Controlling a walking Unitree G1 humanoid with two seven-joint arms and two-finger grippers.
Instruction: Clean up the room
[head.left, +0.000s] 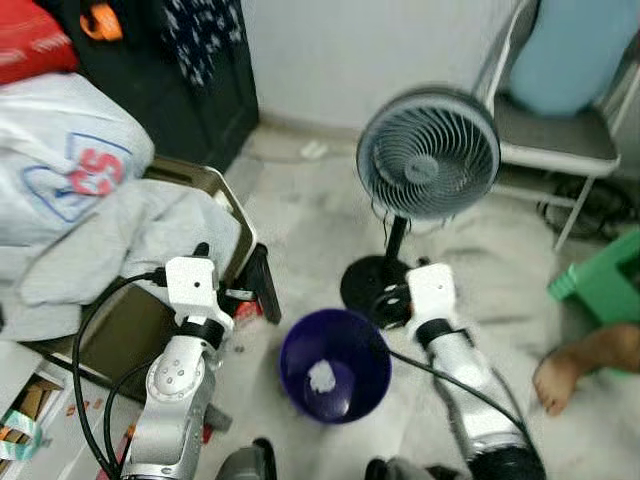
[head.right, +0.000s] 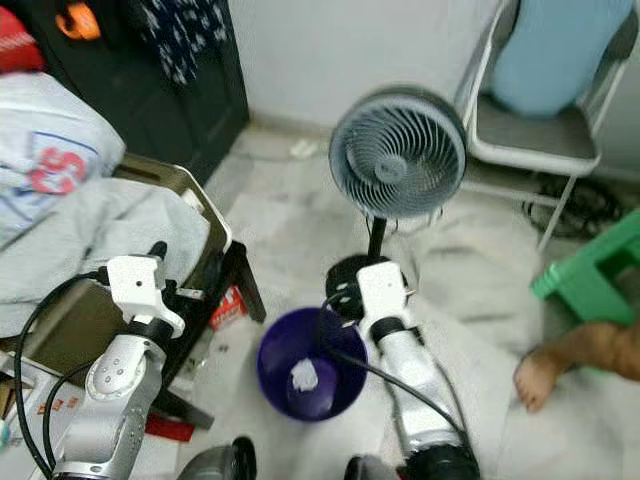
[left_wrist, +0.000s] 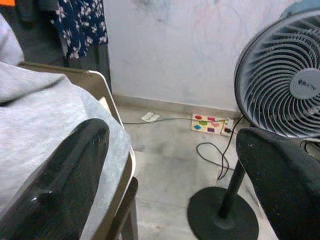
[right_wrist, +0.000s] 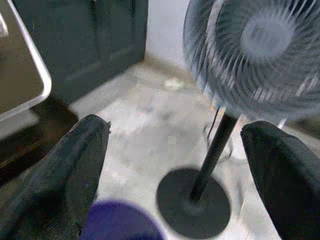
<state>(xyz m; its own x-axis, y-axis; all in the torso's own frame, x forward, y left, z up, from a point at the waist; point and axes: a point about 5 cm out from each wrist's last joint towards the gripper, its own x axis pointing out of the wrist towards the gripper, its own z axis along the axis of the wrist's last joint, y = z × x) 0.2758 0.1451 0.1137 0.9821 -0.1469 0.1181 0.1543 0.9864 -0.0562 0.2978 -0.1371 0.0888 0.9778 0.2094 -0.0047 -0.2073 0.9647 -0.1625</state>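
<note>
A purple bin (head.left: 335, 365) stands on the floor between my two arms, with a crumpled white paper (head.left: 322, 377) inside it. My left gripper (left_wrist: 170, 190) is open with nothing between its fingers, held beside the grey clothes (left_wrist: 45, 130) on a low table. My right gripper (right_wrist: 172, 175) is open too and holds nothing; it hovers to the right of the bin and faces the fan's stand (right_wrist: 212, 155). A red packet (head.right: 228, 305) lies on the floor by the table leg. A white scrap (head.left: 313, 150) lies near the far wall.
A grey standing fan (head.left: 428, 153) rises just beyond the bin, its cord running to a power strip (left_wrist: 210, 123). A folding chair (head.left: 555, 140) stands at the back right, a green stool (head.left: 605, 280) at right. A person's foot (head.left: 565, 375) rests nearby. A dark cabinet (head.left: 180, 80) stands behind the table.
</note>
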